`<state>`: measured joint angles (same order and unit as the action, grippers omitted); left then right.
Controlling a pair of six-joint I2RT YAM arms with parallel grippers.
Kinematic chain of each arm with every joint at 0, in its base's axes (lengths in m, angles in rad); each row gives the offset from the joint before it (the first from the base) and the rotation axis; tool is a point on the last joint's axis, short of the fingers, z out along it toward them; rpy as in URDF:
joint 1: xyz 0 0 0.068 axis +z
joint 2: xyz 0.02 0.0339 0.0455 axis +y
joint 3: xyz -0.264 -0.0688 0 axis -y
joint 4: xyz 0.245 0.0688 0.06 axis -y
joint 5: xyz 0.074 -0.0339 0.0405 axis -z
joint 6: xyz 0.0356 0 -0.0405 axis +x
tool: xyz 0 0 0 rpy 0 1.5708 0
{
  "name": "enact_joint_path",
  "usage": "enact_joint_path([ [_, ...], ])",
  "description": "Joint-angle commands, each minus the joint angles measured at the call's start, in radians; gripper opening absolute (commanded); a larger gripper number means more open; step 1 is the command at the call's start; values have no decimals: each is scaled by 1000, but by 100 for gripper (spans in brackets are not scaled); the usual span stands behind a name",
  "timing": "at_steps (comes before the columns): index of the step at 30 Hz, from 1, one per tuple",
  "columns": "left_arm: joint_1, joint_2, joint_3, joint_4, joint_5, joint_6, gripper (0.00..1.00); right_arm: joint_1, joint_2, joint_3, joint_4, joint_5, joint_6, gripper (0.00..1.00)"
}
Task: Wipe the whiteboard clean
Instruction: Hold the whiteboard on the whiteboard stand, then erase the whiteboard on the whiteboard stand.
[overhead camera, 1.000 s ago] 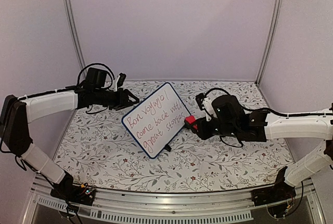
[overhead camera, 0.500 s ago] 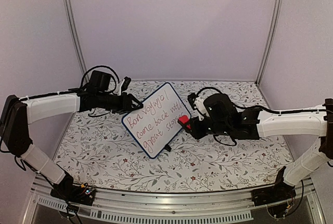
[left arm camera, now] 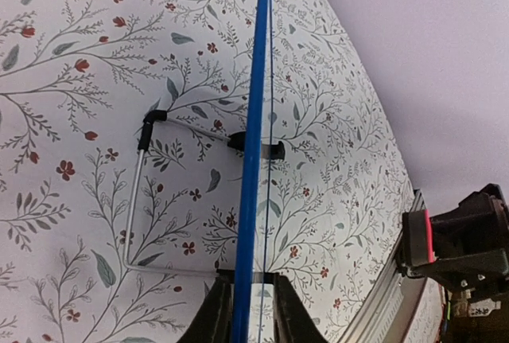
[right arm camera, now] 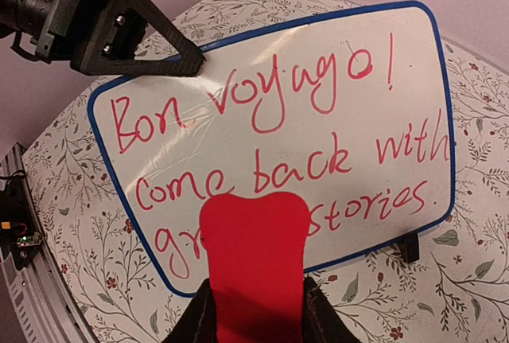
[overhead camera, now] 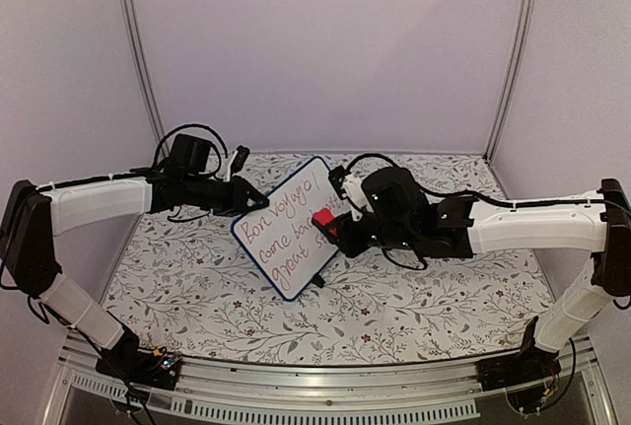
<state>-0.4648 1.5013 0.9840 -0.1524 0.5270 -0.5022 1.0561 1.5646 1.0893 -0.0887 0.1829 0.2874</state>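
The whiteboard [overhead camera: 289, 225] stands tilted on its clip feet mid-table, with red handwriting; it fills the right wrist view [right arm camera: 318, 80] and shows edge-on in the left wrist view [left arm camera: 256, 120]. My left gripper [overhead camera: 248, 197] is shut on the board's upper left edge; its fingers [left arm camera: 216, 315] pinch the blue rim. My right gripper [overhead camera: 330, 225] is shut on the red eraser [overhead camera: 321, 219], held in front of the board's lower right writing; the eraser [right arm camera: 254, 263] covers part of the bottom line there.
A wire stand leg [left arm camera: 137, 200] sits behind the board on the floral table cover [overhead camera: 414, 307]. Purple walls close the back and sides. A metal rail [overhead camera: 315, 386] runs along the near edge.
My right arm has moved left with the red eraser, from beside the board's right edge to over its lower right writing. The left gripper has closed in on the board's upper left edge.
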Motion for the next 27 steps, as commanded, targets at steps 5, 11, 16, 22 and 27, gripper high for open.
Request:
enact_joint_path([
  [5,-20,-7,-11,28,16,9,3,77,101,109,60,14,-70,28],
  [11,-23,-4,-10,28,19,8,0,128,182,201,62,16,-105,28],
  [16,-25,-7,-11,32,21,8,0,150,243,269,64,11,-120,28],
  [22,-29,-3,-13,34,24,7,0,157,304,342,68,22,-128,27],
  [27,-31,-3,-13,34,24,5,0,157,362,398,63,35,-138,27],
])
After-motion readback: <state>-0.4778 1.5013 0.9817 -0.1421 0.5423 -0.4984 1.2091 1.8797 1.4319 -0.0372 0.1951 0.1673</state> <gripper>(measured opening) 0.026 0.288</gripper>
